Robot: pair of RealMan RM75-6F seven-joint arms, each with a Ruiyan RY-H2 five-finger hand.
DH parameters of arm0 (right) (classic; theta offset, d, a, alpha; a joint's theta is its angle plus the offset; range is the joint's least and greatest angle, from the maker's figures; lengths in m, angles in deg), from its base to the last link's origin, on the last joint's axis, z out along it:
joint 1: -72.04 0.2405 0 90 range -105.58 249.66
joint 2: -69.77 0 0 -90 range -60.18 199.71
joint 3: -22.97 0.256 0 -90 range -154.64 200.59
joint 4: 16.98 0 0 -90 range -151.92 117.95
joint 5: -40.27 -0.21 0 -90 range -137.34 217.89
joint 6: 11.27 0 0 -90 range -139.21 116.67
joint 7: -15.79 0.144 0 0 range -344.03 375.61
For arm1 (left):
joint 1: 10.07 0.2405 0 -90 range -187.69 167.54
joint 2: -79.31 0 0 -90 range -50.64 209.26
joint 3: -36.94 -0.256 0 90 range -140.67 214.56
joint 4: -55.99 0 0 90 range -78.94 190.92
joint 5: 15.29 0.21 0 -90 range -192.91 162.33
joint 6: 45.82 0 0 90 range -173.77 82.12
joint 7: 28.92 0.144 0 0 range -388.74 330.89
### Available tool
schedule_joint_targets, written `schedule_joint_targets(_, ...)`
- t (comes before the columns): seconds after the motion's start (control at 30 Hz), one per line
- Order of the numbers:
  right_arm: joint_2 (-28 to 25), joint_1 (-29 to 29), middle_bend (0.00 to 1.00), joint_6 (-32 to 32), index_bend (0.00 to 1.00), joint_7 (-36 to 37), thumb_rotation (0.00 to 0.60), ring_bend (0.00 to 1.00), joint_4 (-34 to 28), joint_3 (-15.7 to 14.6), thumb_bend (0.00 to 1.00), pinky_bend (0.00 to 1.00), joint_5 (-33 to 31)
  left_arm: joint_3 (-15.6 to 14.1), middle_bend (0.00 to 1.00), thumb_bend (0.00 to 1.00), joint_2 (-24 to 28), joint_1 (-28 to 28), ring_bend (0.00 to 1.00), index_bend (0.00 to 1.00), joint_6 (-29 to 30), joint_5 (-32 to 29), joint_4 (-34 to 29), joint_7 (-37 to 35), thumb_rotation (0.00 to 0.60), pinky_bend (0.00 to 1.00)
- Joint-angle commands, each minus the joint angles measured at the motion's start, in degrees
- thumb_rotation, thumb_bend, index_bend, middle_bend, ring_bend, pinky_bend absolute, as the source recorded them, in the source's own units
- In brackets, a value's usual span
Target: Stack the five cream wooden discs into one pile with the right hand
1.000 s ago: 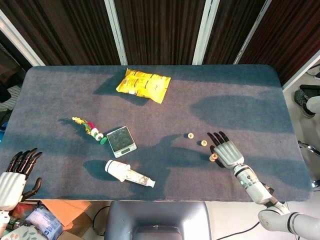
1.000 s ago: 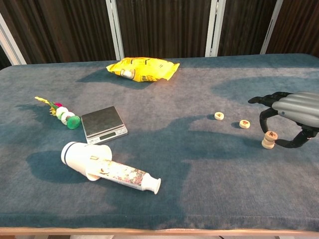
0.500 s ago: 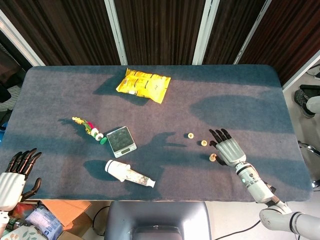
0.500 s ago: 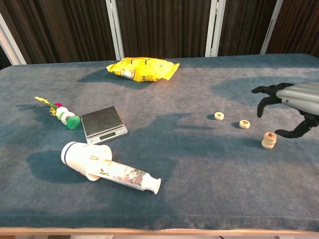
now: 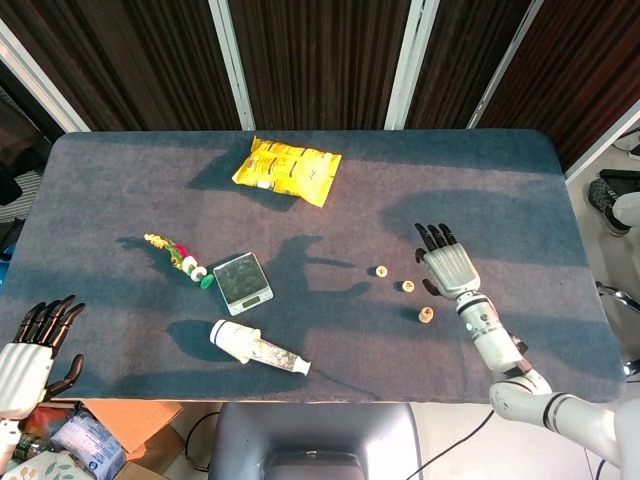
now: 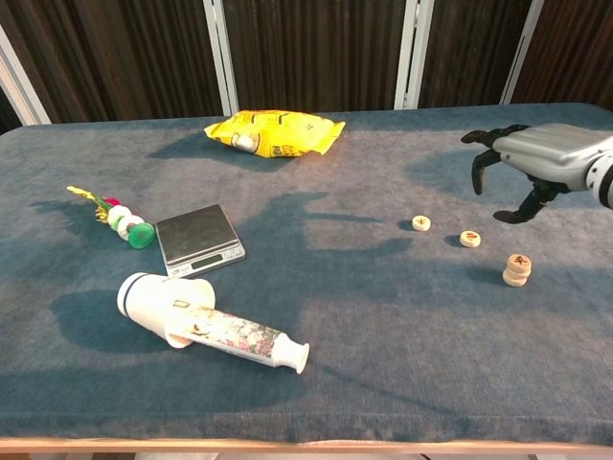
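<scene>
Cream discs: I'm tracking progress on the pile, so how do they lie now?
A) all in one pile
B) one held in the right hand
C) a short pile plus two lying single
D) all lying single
C: the short pile stands alone, two single discs lie apart, and the right hand holds nothing.

Counted on the table: two single cream discs lying flat, one (image 6: 420,222) and another (image 6: 469,239), plus one pile of discs (image 6: 517,270); how many are stacked in the pile cannot be told for sure, about three by height. One yellow snack bag (image 5: 288,169). One small scale (image 5: 242,282). One white tube (image 6: 206,323) lying on its side. One string of beads (image 6: 117,217). Two hands are seen: right hand (image 5: 447,266), left hand (image 5: 30,351).
</scene>
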Motion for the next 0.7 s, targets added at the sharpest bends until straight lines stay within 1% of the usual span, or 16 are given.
schedule_joint_targets(0.03,2.2,1.1,0.03,1.2,0.55,-1.5,0.600,0.00,1.9,-0.6,0.41,0.00,-0.5,0.1,0.00,0.50,0.0,0.0,0.00,0.00,-0.1,-0.2,0.1,-0.1,0.600,0.00)
schedule_joint_targets(0.2,4.2,1.7,0.03,2.0,0.55,-1.5,0.600,0.00,3.4,-1.2,0.40,0.00,-0.4,0.0,0.00,0.50,0.2,-0.1,0.00,0.00,-0.2,-0.2,0.0,-0.2,0.600,0.00)
schedule_joint_targets(0.5,3.4,1.7,0.03,2.9,0.55,-2.0,0.600,0.00,2.7,-2.0,0.40,0.00,-0.6,-0.1,0.00,0.50,0.2,0.1,0.00,0.00,0.3,0.4,0.1,-0.2,0.600,0.00)
schedule_joint_targets(0.7,4.4,2.2,0.03,3.6,0.55,-2.9,0.600,0.00,3.9,-2.0,0.40,0.00,-1.4,-0.1,0.00,0.50,0.1,0.1,0.00,0.00,0.3,0.3,0.0,0.0,0.600,0.00)
